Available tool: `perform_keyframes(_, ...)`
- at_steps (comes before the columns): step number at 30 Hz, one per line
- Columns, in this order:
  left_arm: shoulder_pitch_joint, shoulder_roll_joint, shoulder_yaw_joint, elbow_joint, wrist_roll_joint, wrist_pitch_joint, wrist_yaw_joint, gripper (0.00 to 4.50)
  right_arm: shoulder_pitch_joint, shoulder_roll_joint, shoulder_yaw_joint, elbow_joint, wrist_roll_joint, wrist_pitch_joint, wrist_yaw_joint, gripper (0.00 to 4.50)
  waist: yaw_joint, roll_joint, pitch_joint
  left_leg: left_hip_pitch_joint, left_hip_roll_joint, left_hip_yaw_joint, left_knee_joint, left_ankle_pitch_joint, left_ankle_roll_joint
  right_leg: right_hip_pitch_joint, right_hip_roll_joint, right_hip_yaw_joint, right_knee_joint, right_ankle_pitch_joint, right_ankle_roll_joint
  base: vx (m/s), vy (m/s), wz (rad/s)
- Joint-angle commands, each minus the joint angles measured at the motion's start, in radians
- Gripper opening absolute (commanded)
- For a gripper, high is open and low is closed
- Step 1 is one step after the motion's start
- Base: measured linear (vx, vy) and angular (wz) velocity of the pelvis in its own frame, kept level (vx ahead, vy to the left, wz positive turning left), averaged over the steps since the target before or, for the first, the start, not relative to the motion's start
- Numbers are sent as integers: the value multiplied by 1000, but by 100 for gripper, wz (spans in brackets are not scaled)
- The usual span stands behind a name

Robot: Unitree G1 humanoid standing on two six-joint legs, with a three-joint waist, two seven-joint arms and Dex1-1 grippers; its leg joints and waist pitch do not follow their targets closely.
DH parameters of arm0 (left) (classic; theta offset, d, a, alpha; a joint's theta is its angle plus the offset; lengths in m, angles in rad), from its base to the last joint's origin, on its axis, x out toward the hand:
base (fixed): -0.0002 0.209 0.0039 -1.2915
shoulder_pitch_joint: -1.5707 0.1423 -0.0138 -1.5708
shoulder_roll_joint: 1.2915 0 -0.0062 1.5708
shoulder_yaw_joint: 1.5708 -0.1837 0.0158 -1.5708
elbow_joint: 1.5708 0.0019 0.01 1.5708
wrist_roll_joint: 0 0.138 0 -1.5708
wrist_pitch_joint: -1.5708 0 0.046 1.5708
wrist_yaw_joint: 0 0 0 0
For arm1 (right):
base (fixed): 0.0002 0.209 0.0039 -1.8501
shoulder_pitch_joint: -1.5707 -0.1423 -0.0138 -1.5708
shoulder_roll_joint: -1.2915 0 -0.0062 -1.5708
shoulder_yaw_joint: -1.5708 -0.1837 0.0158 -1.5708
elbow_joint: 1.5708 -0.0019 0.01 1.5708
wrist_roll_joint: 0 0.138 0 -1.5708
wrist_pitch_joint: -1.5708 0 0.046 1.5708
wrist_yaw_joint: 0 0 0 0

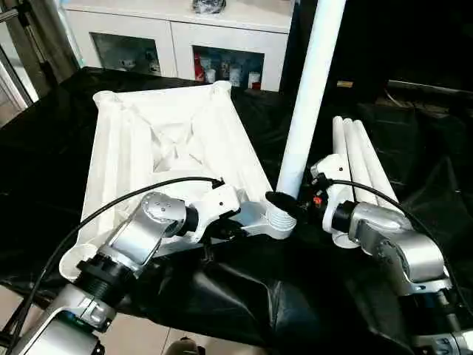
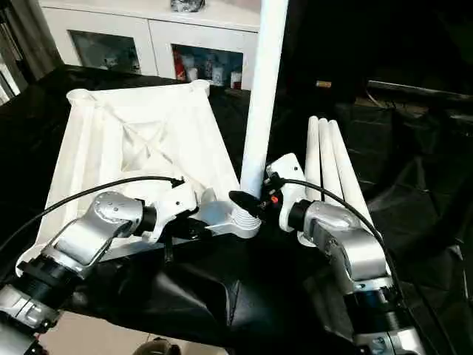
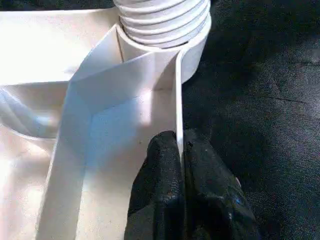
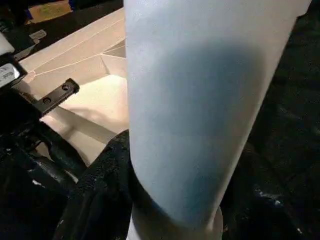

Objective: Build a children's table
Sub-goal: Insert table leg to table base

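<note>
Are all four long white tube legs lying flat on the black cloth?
No, one long white tube leg stands upright in the tabletop's corner socket.

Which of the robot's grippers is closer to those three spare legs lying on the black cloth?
The right gripper, gripping the upright leg beside the spare legs. The left gripper pinches the tabletop's rim, farther away.

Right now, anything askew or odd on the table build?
The long white tapered tube leg in the near corner socket leans slightly instead of standing plumb; its threads still show. Three spare legs lie tidy.
</note>
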Motion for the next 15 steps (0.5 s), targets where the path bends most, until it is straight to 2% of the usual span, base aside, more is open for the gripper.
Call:
perform_keyframes(1,18,-13,37,-27,-40,-30,7,0,-13,-3,2,35,-13,-2,-5,190,-2,-11,-67,20,40,-5,-72,-153,3,43,-58,25,-76,-42,-218,0,0,0)
perform_keyframes(9,35,-15,42,-43,-46,-18,10,0,-47,14,33,96,-31,-14,14,190,-6,-14,-64,18,38,-4,-74,-168,1,42,-59,26,-82,-114,-199,0,0,0)
perform_keyframes(13,34,-18,46,-44,-44,-11,8,0,-54,18,29,109,-26,-15,18,190,-5,-15,-64,19,39,-3,-74,-162,3,41,-59,27,-82,-115,-196,0,0,0)
perform_keyframes(15,29,-17,51,-35,-34,-10,20,0,-38,22,5,121,-8,-18,17,190,-5,-12,-64,21,39,-3,-74,-165,3,39,-58,27,-82,-109,-197,0,0,0)
